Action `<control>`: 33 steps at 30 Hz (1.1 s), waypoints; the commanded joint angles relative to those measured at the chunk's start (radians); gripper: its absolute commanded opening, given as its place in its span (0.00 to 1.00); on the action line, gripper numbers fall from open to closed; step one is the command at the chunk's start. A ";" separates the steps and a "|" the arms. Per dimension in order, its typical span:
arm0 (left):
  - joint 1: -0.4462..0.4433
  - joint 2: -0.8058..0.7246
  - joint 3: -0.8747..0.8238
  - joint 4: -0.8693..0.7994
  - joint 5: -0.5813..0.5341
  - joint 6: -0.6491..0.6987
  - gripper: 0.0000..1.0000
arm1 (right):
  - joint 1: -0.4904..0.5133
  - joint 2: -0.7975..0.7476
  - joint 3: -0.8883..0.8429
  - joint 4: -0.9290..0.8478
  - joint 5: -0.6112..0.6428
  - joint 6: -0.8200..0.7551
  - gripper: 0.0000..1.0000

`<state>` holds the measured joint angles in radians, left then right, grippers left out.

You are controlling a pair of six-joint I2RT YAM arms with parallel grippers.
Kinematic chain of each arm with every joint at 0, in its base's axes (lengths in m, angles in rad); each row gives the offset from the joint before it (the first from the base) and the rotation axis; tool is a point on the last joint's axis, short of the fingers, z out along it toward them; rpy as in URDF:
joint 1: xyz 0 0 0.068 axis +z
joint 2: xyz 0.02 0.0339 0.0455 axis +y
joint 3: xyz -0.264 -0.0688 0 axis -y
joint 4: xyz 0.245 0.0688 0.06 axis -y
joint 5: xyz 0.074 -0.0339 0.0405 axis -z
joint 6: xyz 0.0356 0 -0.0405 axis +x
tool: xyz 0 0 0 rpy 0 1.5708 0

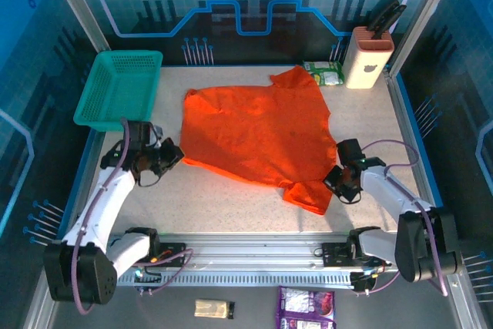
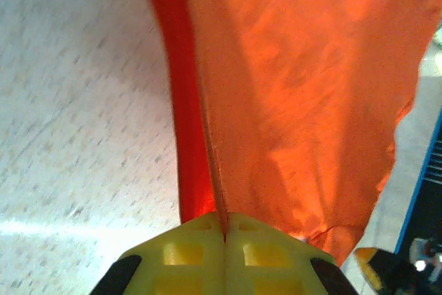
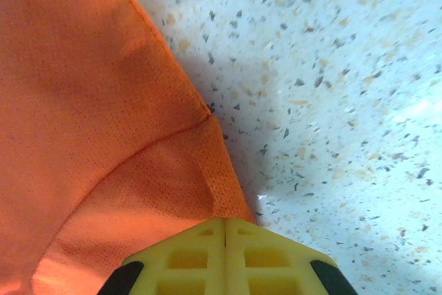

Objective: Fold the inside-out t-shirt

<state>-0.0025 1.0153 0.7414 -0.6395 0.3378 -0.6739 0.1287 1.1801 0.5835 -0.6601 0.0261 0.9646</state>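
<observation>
1. Lying spread over the middle of the table (image 1: 231, 207), the shirt (image 1: 254, 132) is seen as a thin, soft, bright orange-red sheet. It is lightly creased, with one sleeve pointed to the far right and another bunched at the near right.
2. A fine, mesh-like knit is shown in the right wrist view, and a stitched seam is curved across the cloth.
3. The left gripper (image 1: 173, 156) is set at the shirt's left edge. In its wrist view the yellow, grid-moulded pads (image 2: 193, 243) are pressed together, and the cloth's edge is pinched between them.
4. The right gripper (image 1: 333, 180) is placed at the shirt's near right corner. Its yellow pads are closed flat against each other, and the sleeve's hem is caught at their tips.
5. The table is surfaced in a pale, smooth, dark-speckled material.
6. A teal basket (image 1: 119, 86) of plastic mesh, rectangular with a flared rim, is set at the far left corner, apart from the shirt.
7. A white, rounded block (image 1: 368, 59) with a pinkish-brown top and black handles is stood at the far right. A green packet (image 1: 323, 73) is laid just beside it, near the far sleeve; its print is too small to be read.
8. A purple pouch (image 1: 306, 306) and a tan bar (image 1: 213, 309) are laid in front of the arms' rail; their lettering cannot be made out.
</observation>
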 commanded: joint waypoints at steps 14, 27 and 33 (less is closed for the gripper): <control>-0.126 0.042 -0.044 -0.062 -0.072 -0.138 0.36 | -0.040 0.176 0.153 0.074 -0.219 -0.270 0.43; -0.207 0.326 -0.247 0.217 -0.058 -0.223 0.37 | -0.177 0.312 0.105 0.113 -0.222 -0.234 0.67; -0.195 0.186 -0.267 0.126 -0.077 -0.215 0.38 | -0.185 0.214 0.033 0.050 -0.256 -0.180 0.67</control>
<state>-0.2073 1.2404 0.4919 -0.4221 0.2996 -0.8856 -0.0444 1.4078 0.6617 -0.5083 -0.2466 0.7483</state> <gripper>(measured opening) 0.379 0.675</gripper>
